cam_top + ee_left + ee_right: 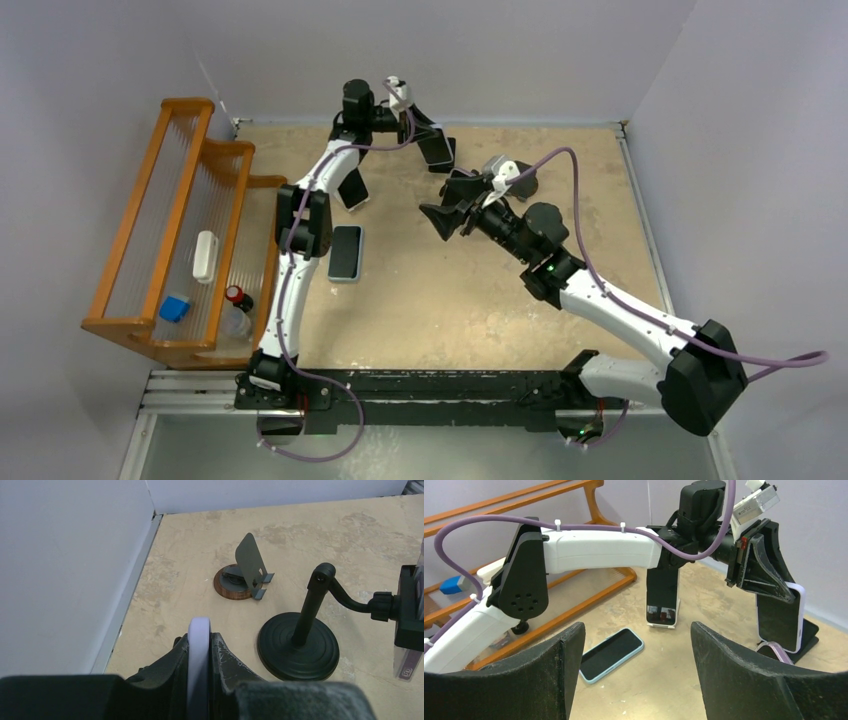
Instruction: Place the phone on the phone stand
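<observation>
Left gripper (198,652) is clamping phone (780,617) upright, holding it right at black stand (810,636); contact unclear, likely not seated. Right gripper (636,650) is waiting nearby, jaws wide, empty. Remaining: seating phone, releasing.

Top external view high behind the arm bases (270,378), looking down on the whole table (450,300), left wrist view low and close, facing a wall corner (152,507) past its held phone (198,670), right wrist view low, facing the left arm (589,542), that phone and the wooden rack (188,104) shared with the top view
</observation>
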Controlling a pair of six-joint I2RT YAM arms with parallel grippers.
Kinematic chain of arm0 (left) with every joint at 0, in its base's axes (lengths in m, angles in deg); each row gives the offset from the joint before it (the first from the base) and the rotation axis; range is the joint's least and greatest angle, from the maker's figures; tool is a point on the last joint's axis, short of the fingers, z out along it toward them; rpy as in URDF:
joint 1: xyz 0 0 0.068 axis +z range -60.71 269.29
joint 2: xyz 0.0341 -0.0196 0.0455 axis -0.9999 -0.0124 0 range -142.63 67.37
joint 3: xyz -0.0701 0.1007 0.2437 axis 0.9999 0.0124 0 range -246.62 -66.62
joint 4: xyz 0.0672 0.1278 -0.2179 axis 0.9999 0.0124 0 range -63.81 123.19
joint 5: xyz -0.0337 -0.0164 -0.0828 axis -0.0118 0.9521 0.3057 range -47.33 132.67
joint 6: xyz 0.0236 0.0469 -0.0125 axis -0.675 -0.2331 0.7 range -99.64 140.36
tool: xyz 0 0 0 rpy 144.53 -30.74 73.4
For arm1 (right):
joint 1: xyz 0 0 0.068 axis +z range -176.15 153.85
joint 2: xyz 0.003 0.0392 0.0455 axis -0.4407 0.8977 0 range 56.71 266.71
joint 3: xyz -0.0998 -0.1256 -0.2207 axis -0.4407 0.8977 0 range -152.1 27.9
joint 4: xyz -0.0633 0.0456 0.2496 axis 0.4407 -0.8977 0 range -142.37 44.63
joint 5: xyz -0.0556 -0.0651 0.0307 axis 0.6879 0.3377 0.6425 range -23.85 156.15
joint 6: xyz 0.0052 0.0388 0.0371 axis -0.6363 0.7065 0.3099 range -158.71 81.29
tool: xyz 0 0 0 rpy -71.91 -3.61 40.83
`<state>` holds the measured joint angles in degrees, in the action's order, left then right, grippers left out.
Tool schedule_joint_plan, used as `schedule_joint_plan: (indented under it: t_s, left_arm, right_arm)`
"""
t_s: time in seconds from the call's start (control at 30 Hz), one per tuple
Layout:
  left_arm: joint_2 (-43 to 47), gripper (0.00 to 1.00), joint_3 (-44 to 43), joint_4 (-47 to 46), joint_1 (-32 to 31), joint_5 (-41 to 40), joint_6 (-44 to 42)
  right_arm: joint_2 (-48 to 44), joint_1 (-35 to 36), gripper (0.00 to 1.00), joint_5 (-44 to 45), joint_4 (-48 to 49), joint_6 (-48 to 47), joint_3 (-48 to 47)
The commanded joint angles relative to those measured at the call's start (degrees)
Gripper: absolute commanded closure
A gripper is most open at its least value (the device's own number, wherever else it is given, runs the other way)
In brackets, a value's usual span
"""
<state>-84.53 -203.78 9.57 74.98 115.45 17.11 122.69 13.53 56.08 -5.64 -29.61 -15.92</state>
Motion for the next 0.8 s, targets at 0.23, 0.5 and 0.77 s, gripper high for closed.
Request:
schedule_joint_plan:
  t_s: [0.23,0.5,0.77]
  left_arm:
    - [-1.6,1.0,-2.5,0.2,-0.8,5.5,-1.6]
    - [-0.2,1.0,-1.9,7.6,-1.1,9.9,-4.1]
    - [3.2,1.0,-1.8,13.6,-1.1,14.3,-4.6]
  right_arm:
    - [0.4,-3.1,0.22,-5.0,4.1,2.6,-1.6]
    - [0.1,-4.6,0.22,-6.8,4.7,3.7,-0.6]
    - [-1.2,-5.3,0.22,-7.5,4.4,4.1,0.2]
